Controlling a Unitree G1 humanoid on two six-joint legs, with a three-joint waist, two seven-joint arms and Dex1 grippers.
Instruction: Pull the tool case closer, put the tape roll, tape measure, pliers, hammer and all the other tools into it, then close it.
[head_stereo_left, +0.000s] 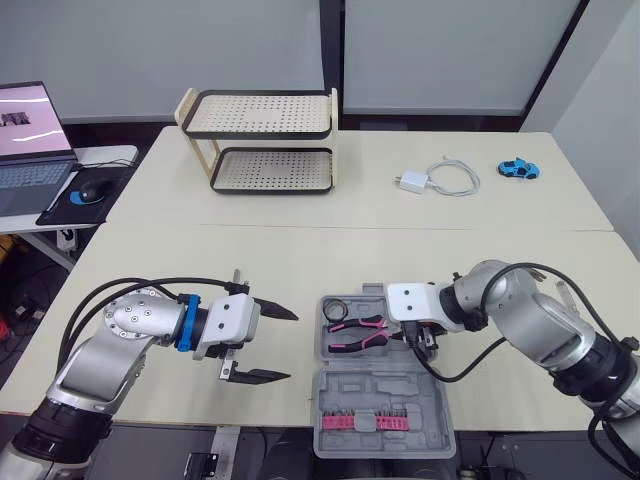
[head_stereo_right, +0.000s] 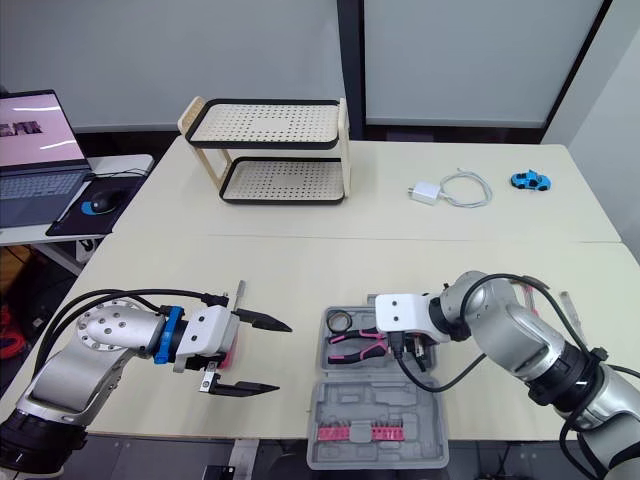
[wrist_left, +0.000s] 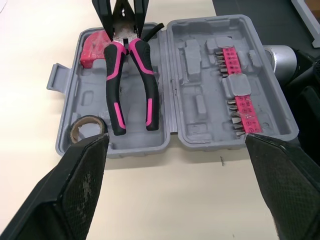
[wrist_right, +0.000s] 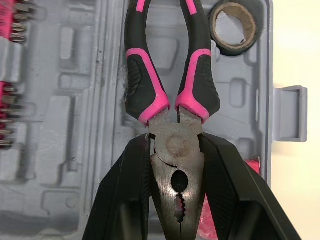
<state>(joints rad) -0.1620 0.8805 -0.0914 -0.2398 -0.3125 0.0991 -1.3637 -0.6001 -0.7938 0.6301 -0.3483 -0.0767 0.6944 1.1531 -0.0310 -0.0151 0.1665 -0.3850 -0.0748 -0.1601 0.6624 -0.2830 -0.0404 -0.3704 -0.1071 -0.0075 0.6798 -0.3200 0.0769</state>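
The grey tool case (head_stereo_left: 385, 392) lies open at the table's front edge, its lid toward me holding pink bit strips (head_stereo_left: 362, 421). In the tray lie the black-and-pink pliers (head_stereo_left: 357, 332), a dark tape roll (head_stereo_left: 333, 308) and a pink tape measure (wrist_left: 92, 47). My right gripper (wrist_right: 177, 195) is shut on the pliers' metal head, over the tray's right part (head_stereo_left: 425, 340), with the handles pointing toward the tape roll (wrist_right: 232, 22). My left gripper (head_stereo_left: 275, 345) stands open just left of the case, nothing between its fingers (wrist_left: 85, 190).
A two-tier perforated rack (head_stereo_left: 262, 140) stands at the back left. A white charger with cable (head_stereo_left: 440, 180) and a blue toy car (head_stereo_left: 519, 169) lie at the back right. A laptop (head_stereo_left: 30, 140) and mouse (head_stereo_left: 90, 190) sit on a side table at far left.
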